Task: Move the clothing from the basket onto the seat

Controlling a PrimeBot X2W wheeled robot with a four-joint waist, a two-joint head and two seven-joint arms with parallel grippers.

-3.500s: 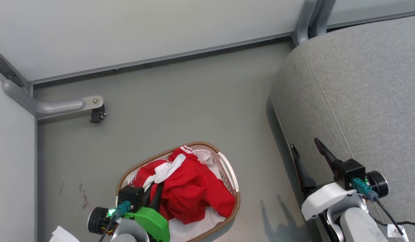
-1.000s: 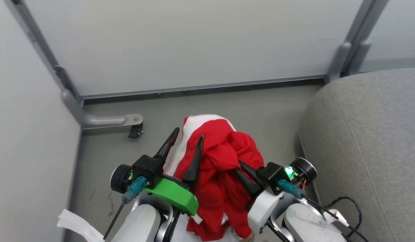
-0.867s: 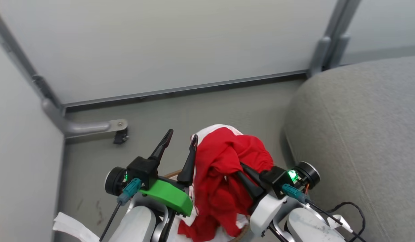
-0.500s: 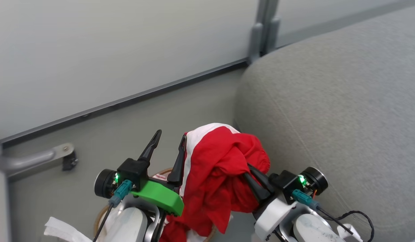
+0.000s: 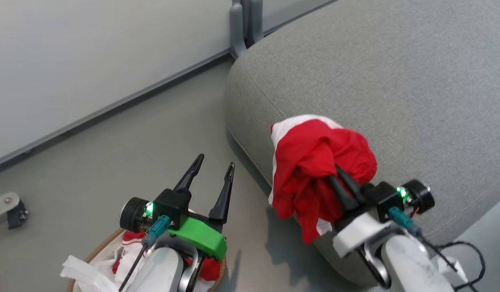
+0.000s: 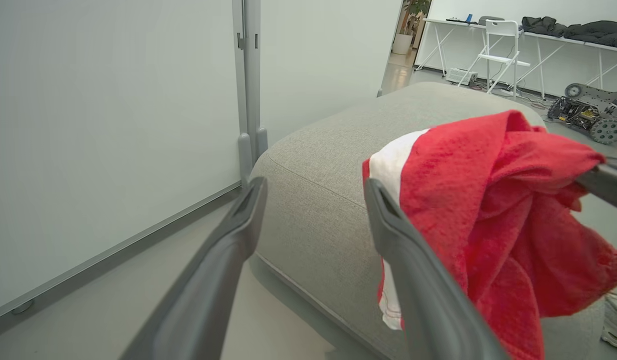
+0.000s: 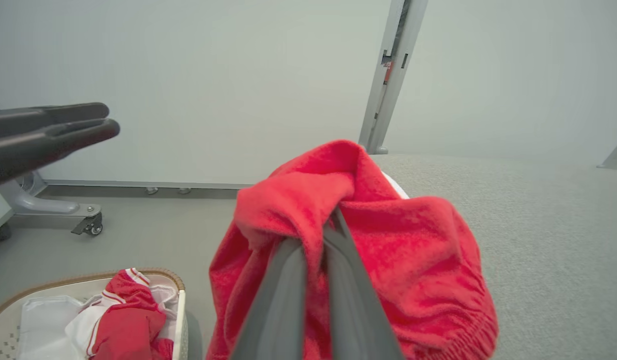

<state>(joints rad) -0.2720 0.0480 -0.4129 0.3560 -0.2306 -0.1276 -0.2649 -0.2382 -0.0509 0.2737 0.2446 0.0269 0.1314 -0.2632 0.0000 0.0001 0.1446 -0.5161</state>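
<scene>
Clamping the clothing (image 5: 310, 158), right pincer (image 5: 335, 172) has swung over the seat (image 5: 396, 81); left pincer (image 5: 216, 161) gapes.

Closed tight: right gripper (image 7: 332, 227), both fingers pressed together into a fold of the red garment (image 7: 413, 250). Bunched and draped over the fingers, with the grey seat (image 7: 548, 225) behind and to the right. Lower left: basket (image 7: 88, 277) on the floor, holding a second red-and-white garment (image 7: 126, 320) on the white liner (image 7: 38, 320). Left edge: left gripper (image 7: 108, 119), fingers level, well apart from the cloth. Behind: pale wall panel (image 7: 213, 75), upright post (image 7: 393, 75), caster (image 7: 91, 227) on a metal foot
</scene>
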